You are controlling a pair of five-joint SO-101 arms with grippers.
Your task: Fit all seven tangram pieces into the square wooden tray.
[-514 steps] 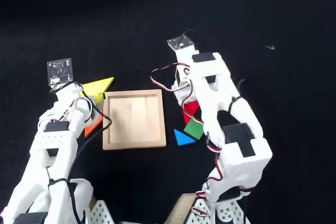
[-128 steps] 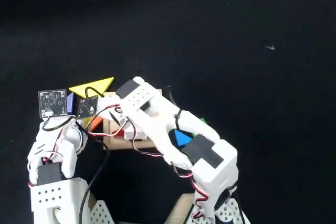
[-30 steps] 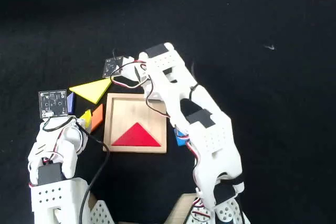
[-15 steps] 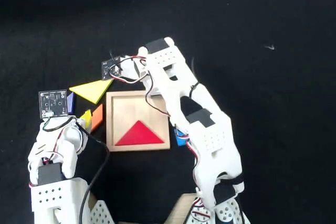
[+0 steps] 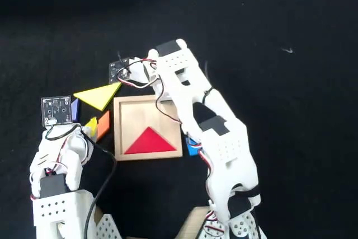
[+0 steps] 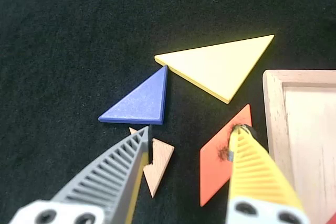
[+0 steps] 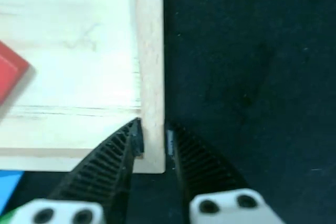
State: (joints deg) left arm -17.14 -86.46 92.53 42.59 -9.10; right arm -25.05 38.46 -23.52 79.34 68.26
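The square wooden tray [image 5: 134, 101] lies in the middle of the black table with a red triangle [image 5: 146, 141] flat inside it. My right gripper [image 7: 154, 132] is shut on the tray's wall [image 7: 149, 51] near a corner, one finger inside and one outside. The left gripper [image 6: 191, 129] is open, hovering low over an orange parallelogram [image 6: 223, 161] and a small wood-coloured triangle [image 6: 157, 163]. A big yellow triangle [image 5: 99, 94] and a blue triangle [image 6: 139, 103] lie just beyond them, left of the tray [image 6: 273, 108]. A blue piece [image 5: 193, 148] peeks out by the tray's right side.
The right arm [image 5: 190, 99] stretches over the tray's right edge and hides the pieces lying there. A sliver of blue [image 7: 8, 182] shows past the tray's corner in the right wrist view. Black cloth spreads bare over the far and right parts of the table.
The tray, empty in the oldest frame, now holds the red triangle. Over the last second it slid slightly right with the right gripper. The left arm has moved a little since the oldest frame.
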